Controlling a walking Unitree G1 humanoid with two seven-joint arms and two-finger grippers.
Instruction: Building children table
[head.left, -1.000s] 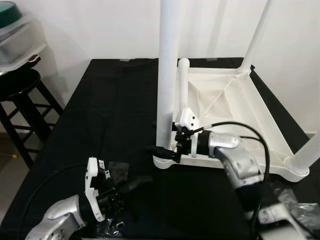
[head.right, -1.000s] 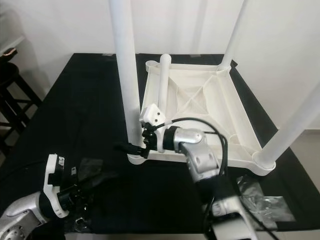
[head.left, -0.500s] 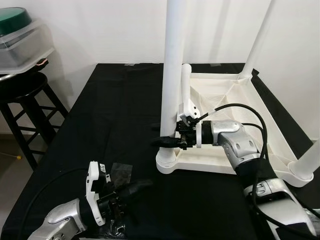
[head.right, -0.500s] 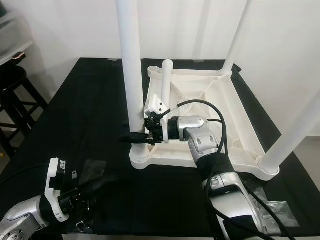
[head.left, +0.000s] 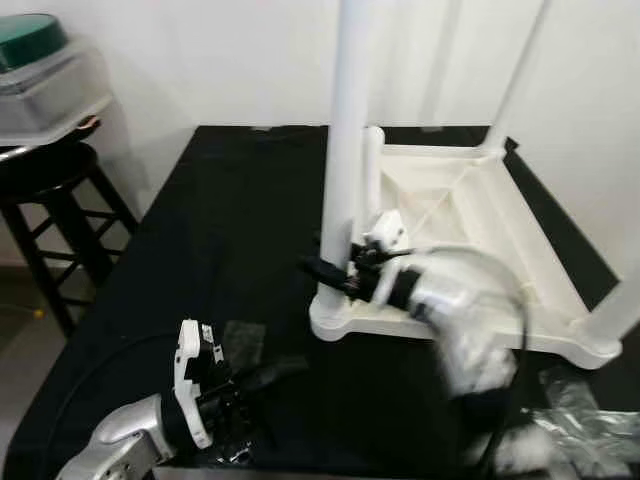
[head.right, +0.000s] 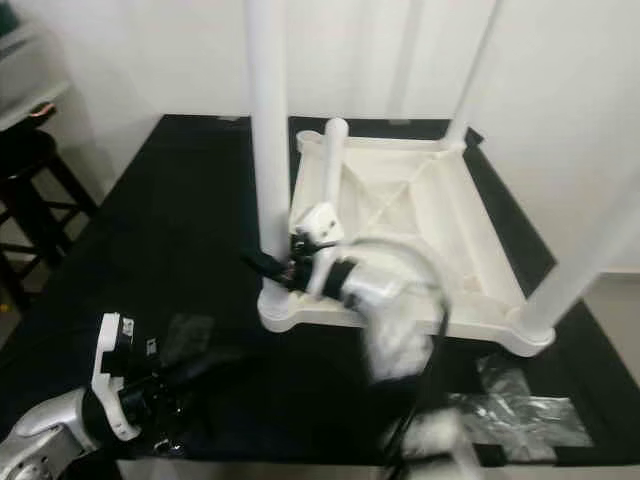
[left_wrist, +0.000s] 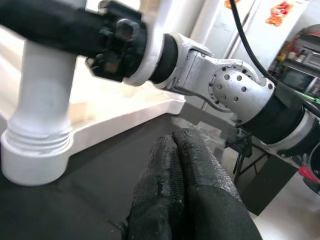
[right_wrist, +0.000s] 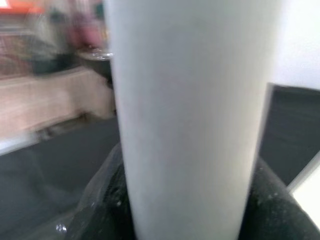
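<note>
Table leg stands clamped low in right gripper; left gripper pressed together.

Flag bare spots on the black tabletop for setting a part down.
Free: the black tabletop between its stool-side edge and the upturned white plastic table. Crowded: near edge, with the left end effector and clear plastic bags; the right end effector clamps the front white leg.

The right hand stays clamped on the near table leg while its arm has turned, now blurred.
</note>
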